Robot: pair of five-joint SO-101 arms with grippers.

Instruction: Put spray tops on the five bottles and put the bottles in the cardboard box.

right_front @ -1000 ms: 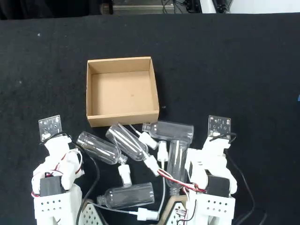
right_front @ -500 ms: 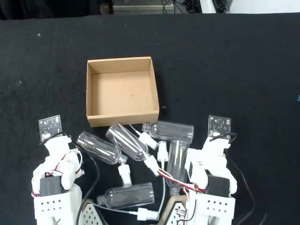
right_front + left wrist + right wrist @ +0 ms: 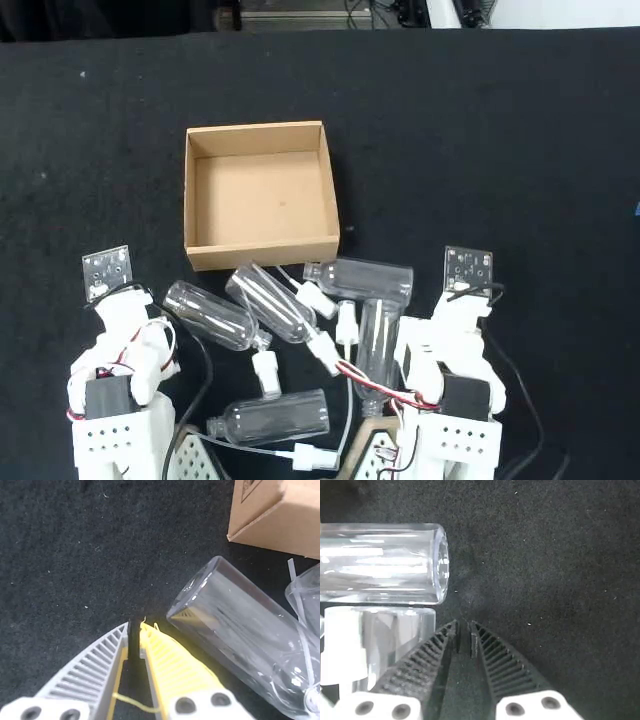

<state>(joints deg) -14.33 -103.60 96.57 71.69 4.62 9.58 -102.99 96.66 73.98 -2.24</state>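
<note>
Starting with the black table, the main risk is rolling. All five bottles lie on their sides on it, just off the wall of the cardboard box that faces the arms. A nudge could send a round one away from the box or under an arm. The box is open and holds nothing. It looks light, so a bottle pushed against its wall rather than lifted over the rim would likely shove it farther off.

The bottles are heaped together. The one closest to the box lies along that wall. A second and a third lie slantwise beside it, a fourth points away from the box, and the fifth lies farthest from it. Pulling one out would probably disturb its neighbours, and smooth clear plastic may slip from a pinch.

The left gripper sits beside the third bottle, on its side away from the box, jaws drawn nearly together around nothing. The right gripper sits by the flat ends of the first and fourth bottles, likewise almost closed and empty. Either must spread first or it will only bump a bottle.

White spray tops lie scattered among the bottles, and I cannot tell whether any is seated on a neck. Their thin dip tubes could snag, bend or miss a narrow neck.
</note>
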